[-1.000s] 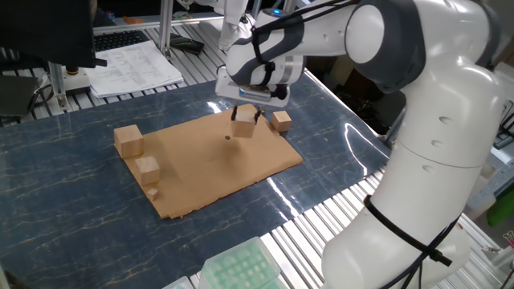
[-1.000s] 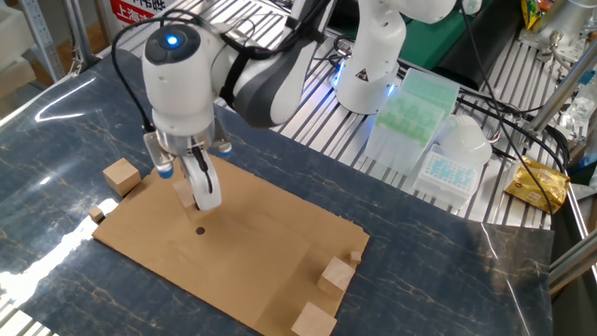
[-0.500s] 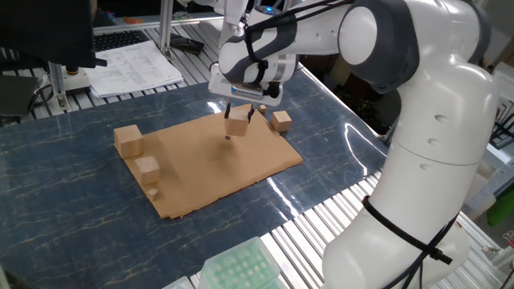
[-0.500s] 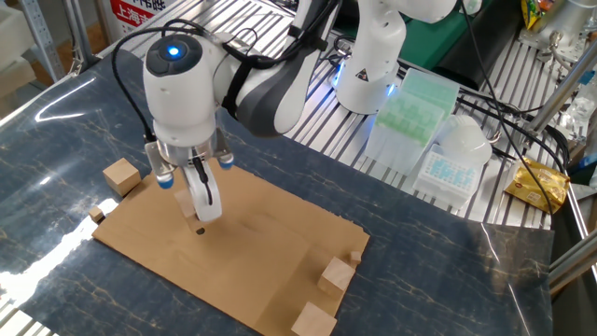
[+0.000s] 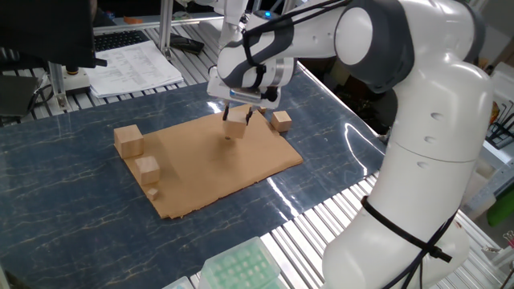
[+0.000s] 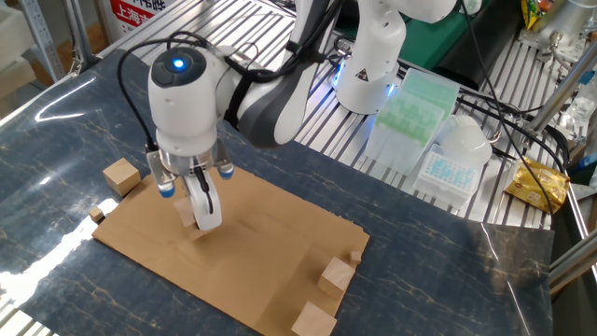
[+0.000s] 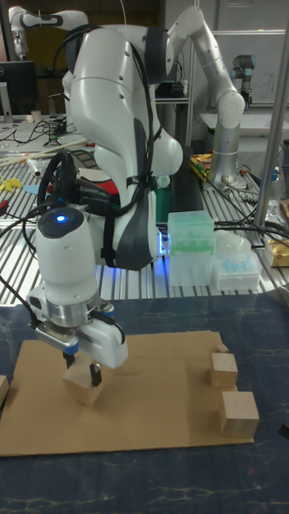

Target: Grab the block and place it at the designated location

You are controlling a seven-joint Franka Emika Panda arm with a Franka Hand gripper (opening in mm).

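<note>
Since the earlier frame we see the gripper (image 5: 236, 120) has carried the block (image 5: 234, 128) leftward and lower over the sheet (image 5: 201, 172), now covering the dot; its fingers (image 7: 94, 373) clamp the block, which sits at or just above the cardboard; we cannot tell which.

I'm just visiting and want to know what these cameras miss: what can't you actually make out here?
- The black target dot on the cardboard sheet: not seen in any view; the block and gripper cover that spot.
- Whether the block touches the sheet: too fine to tell.
- The block in the other fixed view: partly hidden behind the gripper's white hand.
- A cube in the tall view: cut off by the left edge.
</note>
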